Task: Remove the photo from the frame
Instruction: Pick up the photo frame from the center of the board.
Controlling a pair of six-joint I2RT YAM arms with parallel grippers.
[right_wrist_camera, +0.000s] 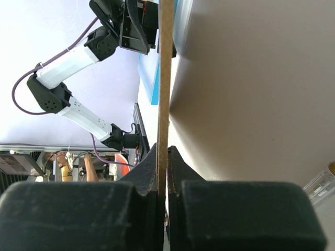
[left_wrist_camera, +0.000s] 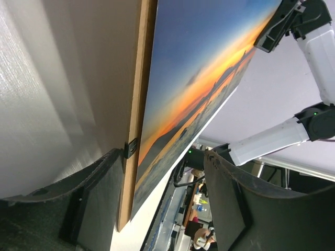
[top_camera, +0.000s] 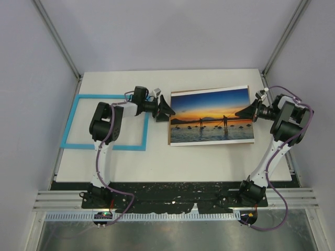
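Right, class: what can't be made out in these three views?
1. Top view: the left arm hides the upper right corner of the frame.
2. Right wrist view: only a thin brown edge shows in the shut right end effector; whether the photo itself is pinched is unclear.
3. Left wrist view: the picture's top edge cuts off the photo; whether the left end effector touches it is unclear.

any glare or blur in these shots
Top view: sharp, evenly lit, no glare on the photo. Left wrist view: the left fingers dark and soft, bright sheen at left. Right wrist view: the right gripper fills the foreground, blurred.
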